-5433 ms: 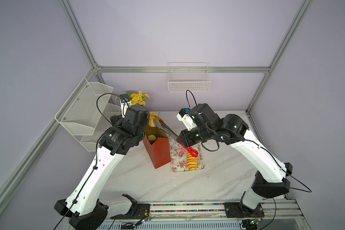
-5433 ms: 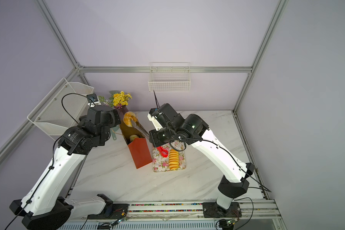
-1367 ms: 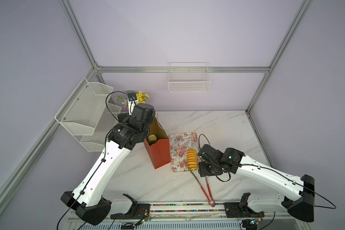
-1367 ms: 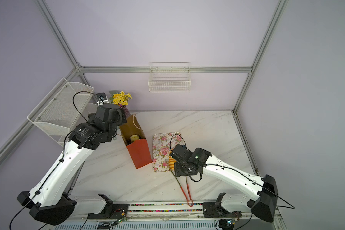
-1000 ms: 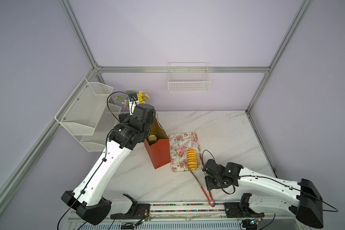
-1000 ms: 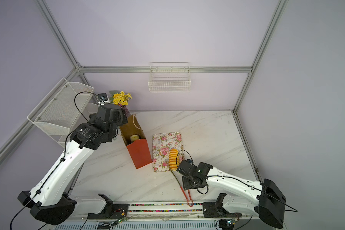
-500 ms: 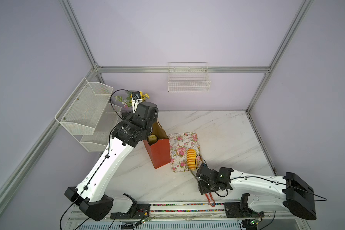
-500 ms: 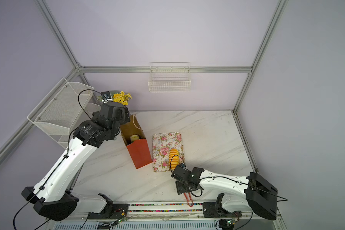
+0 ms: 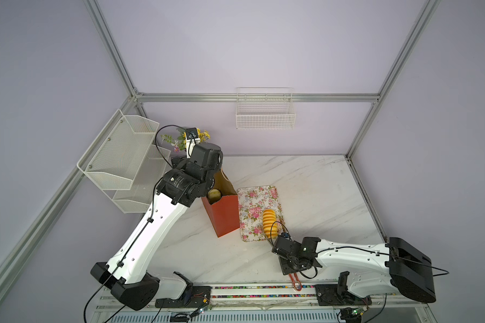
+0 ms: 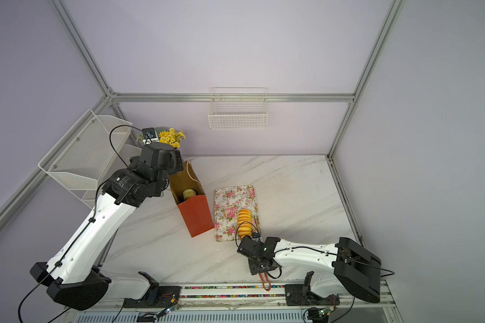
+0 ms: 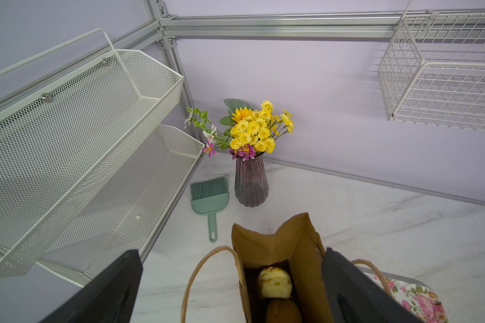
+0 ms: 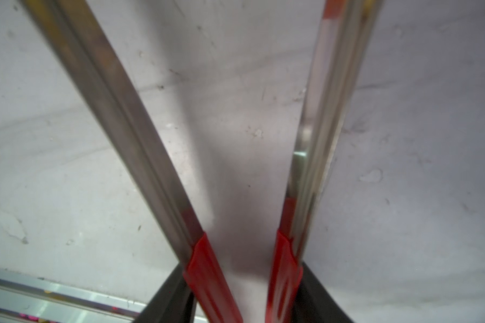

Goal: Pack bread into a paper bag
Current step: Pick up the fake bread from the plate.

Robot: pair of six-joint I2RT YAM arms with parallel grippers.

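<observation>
Three pieces of bread show. One long ribbed golden-orange loaf [image 9: 270, 223] lies on the near end of the single rectangular floral-patterned tray [image 9: 252, 195]. Two round buns sit deep inside the one tall red-orange paper bag [image 9: 224, 218]: a pale yellow bun [image 11: 275, 282] and a darker brown bun [image 11: 284, 311] touching it. The bag stands upright on the white marble table [image 9: 305, 179], just beside the tray, its brown kraft mouth agape and its two tan cord handles [image 11: 221, 247] drooping outward, one on each side. There are two arms. The left gripper [image 11: 230, 251] hangs right above the bag with its two black fingers [image 11: 109, 290] spread wide; the bag's mouth and both buns lie between and below them, and I cannot tell whether either finger touches the paper wall. The right gripper [image 12: 241, 279] is low over the table near its front rail, closed on one pair of steel tongs with red sleeves [image 12: 129, 123]. Its dark fingers [image 12: 165, 299] press the outer sides of the two sleeves, and the two steel arms spread away in a V. In both top views the ribbed loaf lies near this gripper, just past its wrist and apart from the fingers. By the back wall stand one dark purple ribbed vase of yellow flowers [image 11: 251, 184] and one small green hand brush [image 11: 209, 195].
</observation>
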